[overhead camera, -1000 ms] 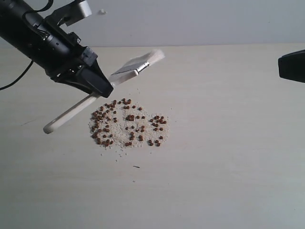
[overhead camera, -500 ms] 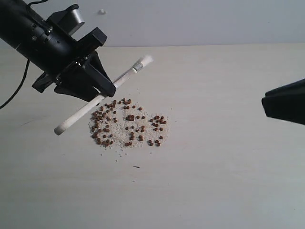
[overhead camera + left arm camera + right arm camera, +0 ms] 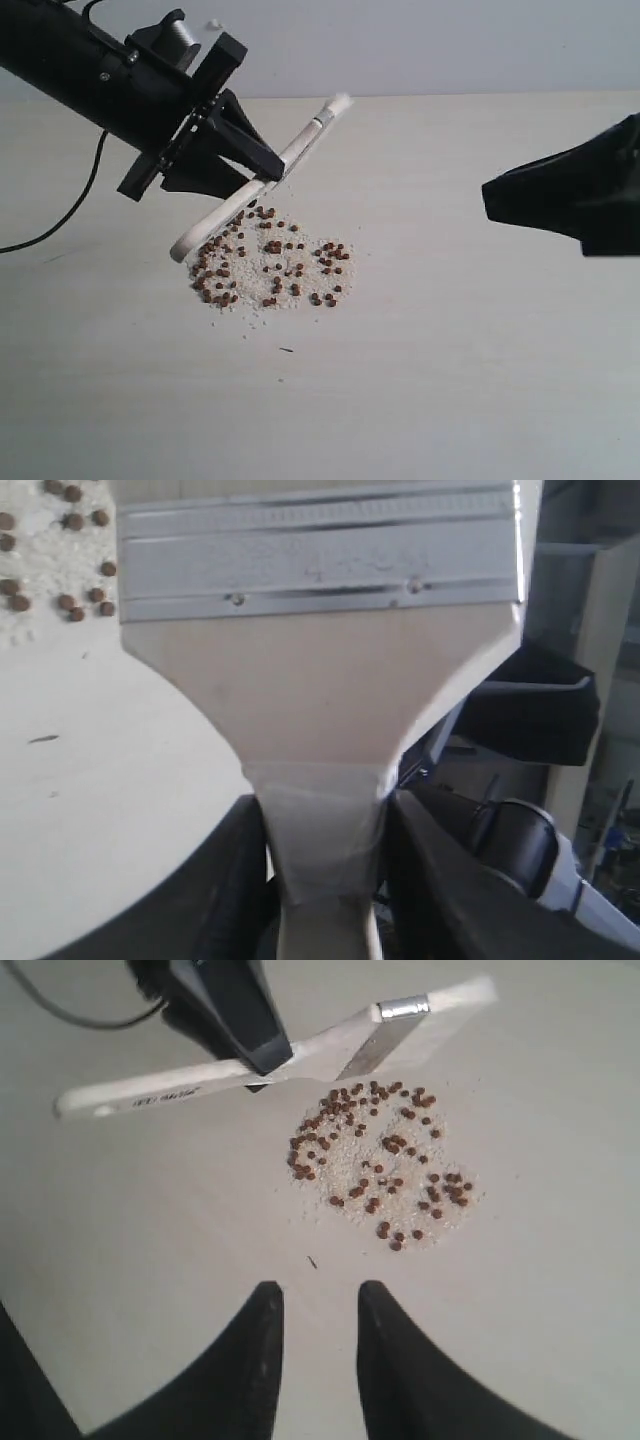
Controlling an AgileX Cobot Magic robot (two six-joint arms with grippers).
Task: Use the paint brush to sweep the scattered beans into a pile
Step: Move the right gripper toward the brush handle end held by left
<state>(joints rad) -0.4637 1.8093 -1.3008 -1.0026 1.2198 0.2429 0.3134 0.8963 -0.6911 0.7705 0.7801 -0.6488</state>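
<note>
Left gripper (image 3: 266, 178) is squeezing the paint brush (image 3: 305, 145) up in the air, and the beans (image 3: 272, 246) are lying scattered in a wide, flat patch, not yet swept into a pile.

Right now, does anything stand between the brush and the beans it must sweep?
Nothing visible does. The left gripper holds the brush beside the beans, with its bristles pointing away from them. Only bare table lies around them.

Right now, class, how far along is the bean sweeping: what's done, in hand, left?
Done: only the brush is picked up; the beans are still scattered on the table. In hand: the left gripper grips the paint brush by its handle, bristles off the surface. Left: sweeping all the scattered beans into a pile; the right gripper hangs open, empty.
</note>
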